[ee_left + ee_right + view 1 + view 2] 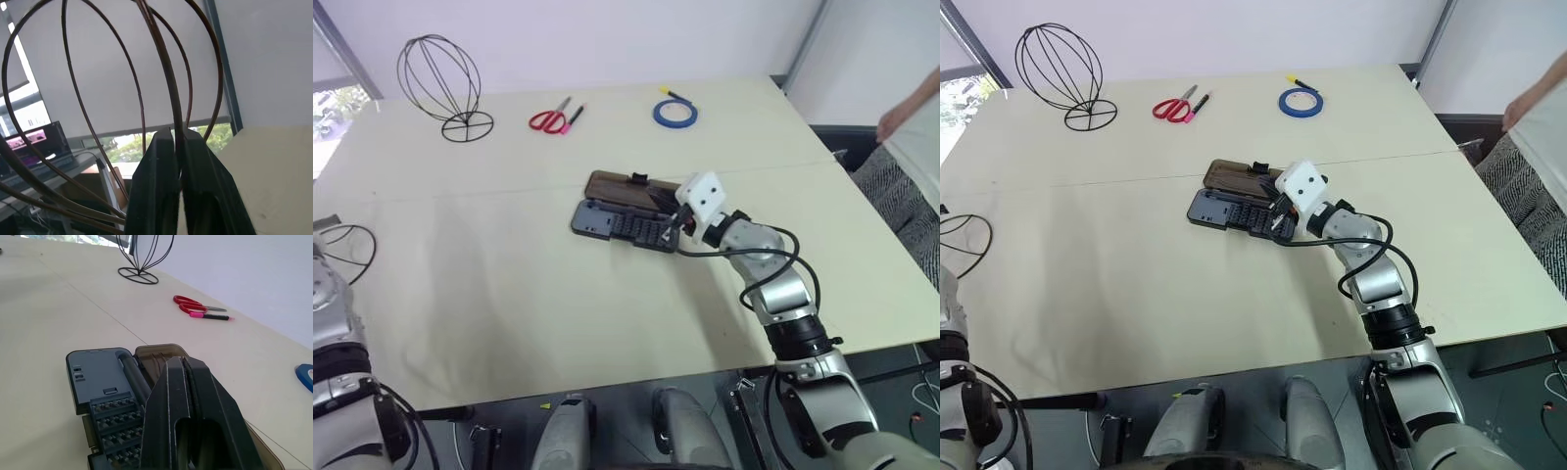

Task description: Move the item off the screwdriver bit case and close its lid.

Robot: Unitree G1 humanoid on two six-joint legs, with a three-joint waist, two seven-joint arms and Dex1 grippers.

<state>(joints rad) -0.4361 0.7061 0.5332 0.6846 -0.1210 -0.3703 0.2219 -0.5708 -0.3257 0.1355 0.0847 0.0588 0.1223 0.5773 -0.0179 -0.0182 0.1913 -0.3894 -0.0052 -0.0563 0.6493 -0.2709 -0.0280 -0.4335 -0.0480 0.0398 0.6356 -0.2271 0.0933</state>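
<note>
While the wire cage [347, 245] hangs at the table's [509, 294] left edge, off the case [607, 221], the left gripper [177, 136] pinches one loop. Probably light, springy, snag-prone. Lid [612, 186]: open, thin plastic; push near latch. Right gripper [184, 361]: closed, empty.

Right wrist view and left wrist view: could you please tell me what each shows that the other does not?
Right wrist: the open dark grey plastic bit case, its smoky-brown translucent lid lying back, red-handled scissors, a blue tape roll, a standing balloon-shaped wire cage, and the shut right fingers. Left wrist: thin dark wire loops close up, with a window behind. Both: the beige tabletop.
</note>
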